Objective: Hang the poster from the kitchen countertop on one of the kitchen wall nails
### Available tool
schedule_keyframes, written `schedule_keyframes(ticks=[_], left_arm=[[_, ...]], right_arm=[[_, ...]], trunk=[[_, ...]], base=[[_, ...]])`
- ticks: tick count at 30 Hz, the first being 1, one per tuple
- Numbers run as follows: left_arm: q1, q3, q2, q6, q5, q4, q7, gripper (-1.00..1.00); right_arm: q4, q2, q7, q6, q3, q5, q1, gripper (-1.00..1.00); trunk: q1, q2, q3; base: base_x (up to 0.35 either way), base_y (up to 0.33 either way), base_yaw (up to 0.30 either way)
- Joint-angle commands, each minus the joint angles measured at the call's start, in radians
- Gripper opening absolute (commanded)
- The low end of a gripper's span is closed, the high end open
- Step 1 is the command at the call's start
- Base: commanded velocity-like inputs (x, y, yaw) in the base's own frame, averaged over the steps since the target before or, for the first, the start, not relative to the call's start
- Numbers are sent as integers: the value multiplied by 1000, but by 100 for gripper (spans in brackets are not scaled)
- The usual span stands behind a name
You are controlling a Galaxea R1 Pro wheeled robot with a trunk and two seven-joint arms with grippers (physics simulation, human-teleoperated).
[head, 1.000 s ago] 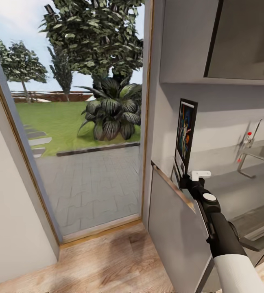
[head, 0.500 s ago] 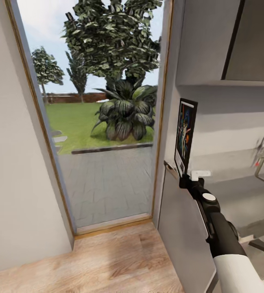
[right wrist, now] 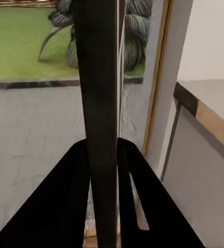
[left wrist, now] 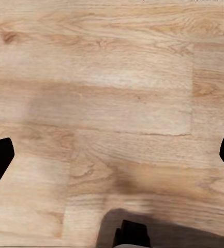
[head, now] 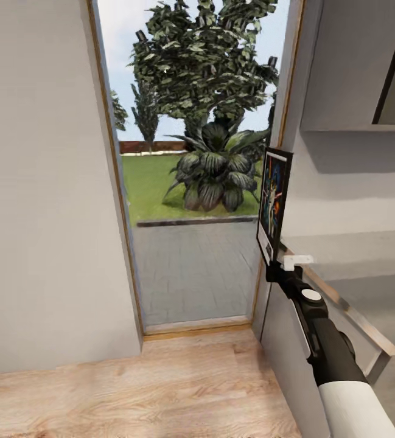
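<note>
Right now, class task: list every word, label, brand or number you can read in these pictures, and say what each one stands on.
No text can be read.
The poster, held upright in the right gripper: its lettering is too small and too steeply angled to read in the head view.
In the right wrist view the poster is edge-on, so no print shows.

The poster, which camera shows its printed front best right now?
The head view: the poster stands upright in the right gripper, its blue artwork and white border visible at an angle. The right wrist view shows it edge-on, a dark strip between the fingers. The left wrist view faces wood floor.
</note>
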Motion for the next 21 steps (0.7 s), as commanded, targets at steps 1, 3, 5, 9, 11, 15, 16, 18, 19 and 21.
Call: schedule_keyframes(ticks=[1,3,5,9,11,15,16,18,19,21], left_arm=[[0,0,0,-8,0,0,0,100],[0,0,0,-24,0,2,0,100],[0,0,0,-50,-1,4,0,100],[0,0,0,-61,-1,5,0,100],[0,0,0,-64,-1,6,0,100],[0,0,0,-67,-1,6,0,100],[0,0,0,-67,-1,6,0,100],[0,0,0,-68,-1,6,0,100],[0,0,0,-68,-1,6,0,100],[0,0,0,-68,-1,6,0,100]], right_arm=[[-2,0,12,6,-1,5,0,-100],[-2,0,28,6,-1,5,0,-100],[-2,0,57,6,-1,5,1,-100],[-9,0,104,4,0,5,16,-100],[-29,0,135,4,0,5,35,-100],[-63,0,171,5,0,5,74,-100],[-68,0,177,4,0,5,82,-100],[-72,0,190,3,0,5,93,-100],[-74,0,197,2,0,5,98,-100],[-76,0,224,-1,0,5,115,-100]], trunk=[[0,-1,0],[0,-1,1],[0,-1,1],[0,-1,1],[0,-1,1],[0,-1,1],[0,-1,1],[0,-1,1],[0,-1,1],[0,-1,1]], base=[[-236,22,202],[-264,16,146],[-307,6,60],[-324,3,27],[-332,1,10],[-335,0,4],[-336,0,1],[-337,0,1],[-337,0,1],[-336,0,0]])
